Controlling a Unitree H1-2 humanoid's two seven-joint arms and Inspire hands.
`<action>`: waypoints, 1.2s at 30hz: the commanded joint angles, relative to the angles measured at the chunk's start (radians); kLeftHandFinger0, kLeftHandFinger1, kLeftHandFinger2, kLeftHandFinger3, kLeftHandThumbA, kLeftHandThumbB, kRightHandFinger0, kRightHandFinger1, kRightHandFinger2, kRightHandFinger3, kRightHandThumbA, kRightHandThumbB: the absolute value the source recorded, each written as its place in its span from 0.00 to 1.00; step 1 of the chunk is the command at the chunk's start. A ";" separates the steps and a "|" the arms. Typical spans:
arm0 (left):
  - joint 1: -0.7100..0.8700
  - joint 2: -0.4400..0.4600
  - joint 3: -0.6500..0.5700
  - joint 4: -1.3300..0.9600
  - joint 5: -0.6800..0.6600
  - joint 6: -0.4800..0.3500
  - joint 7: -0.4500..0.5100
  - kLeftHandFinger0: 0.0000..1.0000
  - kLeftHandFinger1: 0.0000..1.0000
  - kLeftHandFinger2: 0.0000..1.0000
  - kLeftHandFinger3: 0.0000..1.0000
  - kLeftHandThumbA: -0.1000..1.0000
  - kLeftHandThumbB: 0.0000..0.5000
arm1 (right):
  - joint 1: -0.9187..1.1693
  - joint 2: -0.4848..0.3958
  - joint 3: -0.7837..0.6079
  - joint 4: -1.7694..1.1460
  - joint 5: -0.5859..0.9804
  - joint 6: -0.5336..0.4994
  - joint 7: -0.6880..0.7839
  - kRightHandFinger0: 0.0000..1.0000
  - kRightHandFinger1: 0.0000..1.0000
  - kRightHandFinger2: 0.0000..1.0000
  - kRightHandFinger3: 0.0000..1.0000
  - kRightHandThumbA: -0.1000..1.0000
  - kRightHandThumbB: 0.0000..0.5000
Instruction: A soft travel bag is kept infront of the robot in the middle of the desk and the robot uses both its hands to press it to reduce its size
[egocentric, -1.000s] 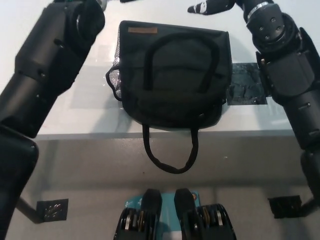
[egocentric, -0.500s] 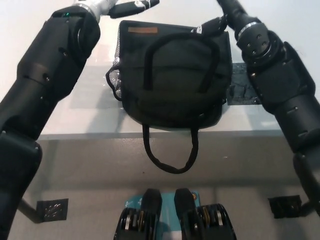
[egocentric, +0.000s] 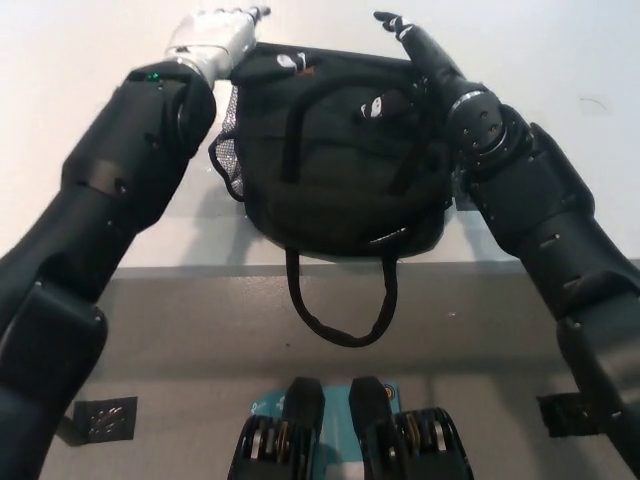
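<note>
Since a second ago, I have lowered both arms, and both hands have come down at the bag's far edge; the bag's top edge has buckled slightly since then.

On the left, my white left hand (egocentric: 212, 38) rests at the far left corner of the dark, soft fabric travel bag (egocentric: 340, 150). Its fingers point across the top edge, lying loosely extended and holding nothing. The bag lies flat in the middle of the pale white desk (egocentric: 60, 90), directly between my two hands, with its near edge at the desk's front rim. One black loop handle (egocentric: 340, 300) hangs over that rim, and a mesh pocket (egocentric: 226, 150) bulges on the bag's left side, below my left fingers.

On the right, my black right hand (egocentric: 415, 50) lies along the bag's far right edge, fingers stretched out and apart, gripping nothing.

I judge the bag light and yielding. It should crumple under flat palms, and it may slide on the smooth desk. Pressing on the broad top panel, inward of both sets of fingers, looks best.

Below the front rim is grey floor (egocentric: 480, 330).
</note>
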 joint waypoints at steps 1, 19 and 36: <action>-0.055 -0.007 0.006 0.004 0.004 -0.058 0.067 1.00 1.00 1.00 1.00 1.00 0.65 | -0.036 -0.012 -0.022 -0.011 0.032 -0.071 -0.026 1.00 1.00 1.00 1.00 1.00 0.49; 0.102 -0.093 -0.021 0.129 0.003 -0.134 0.195 1.00 1.00 1.00 1.00 1.00 0.69 | 0.127 0.022 -0.060 0.042 0.077 -0.084 -0.027 1.00 1.00 1.00 1.00 1.00 0.58; 0.351 -0.172 -0.018 0.308 -0.020 -0.213 0.362 1.00 1.00 1.00 1.00 1.00 0.53 | 0.280 0.103 -0.044 0.217 0.069 -0.243 -0.131 1.00 1.00 1.00 1.00 1.00 0.55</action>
